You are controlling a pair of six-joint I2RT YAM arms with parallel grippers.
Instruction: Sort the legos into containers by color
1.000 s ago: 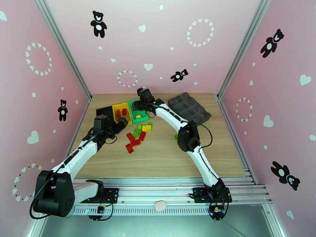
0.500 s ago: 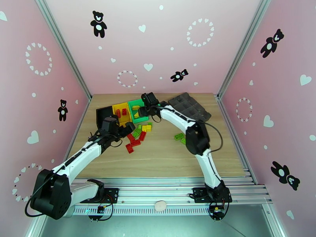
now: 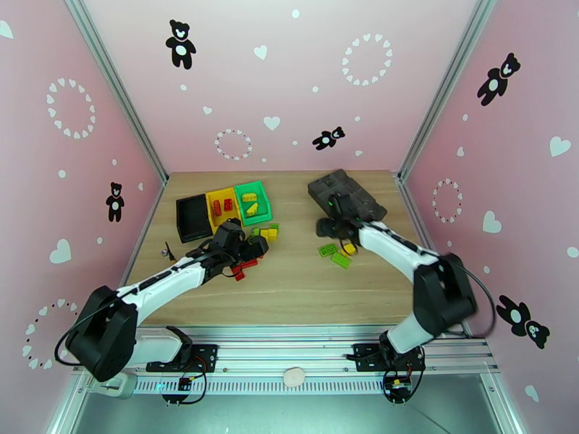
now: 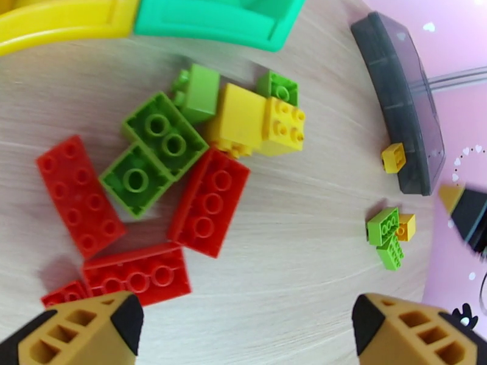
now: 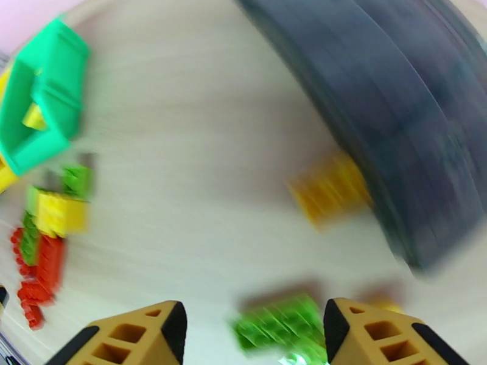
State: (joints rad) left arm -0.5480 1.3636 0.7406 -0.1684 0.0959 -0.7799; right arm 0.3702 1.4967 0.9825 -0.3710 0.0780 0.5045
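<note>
Left gripper (image 4: 243,326) — jaws wide, empty — is hovering over red Lego bricks (image 4: 210,202) lying near the green bin (image 4: 213,19); right gripper (image 5: 255,330), likewise parted, is hanging near a green Lego brick (image 5: 277,326). Pick step; next move is calling for a square descent astride one brick.

Dk grey divided tray (image 3: 346,195) at far right of wood table (image 3: 304,291), lying skewed, compartments up. Pink walls (image 3: 289,81) w/ black bear decals (image 3: 180,43), white hearts & heart rings. Alu rail (image 3: 304,349) along near edge, small beige oval blob (image 3: 293,376) below it, center. Tiny dark bit (image 3: 167,249) on table nr left edge, can't ID.
</note>
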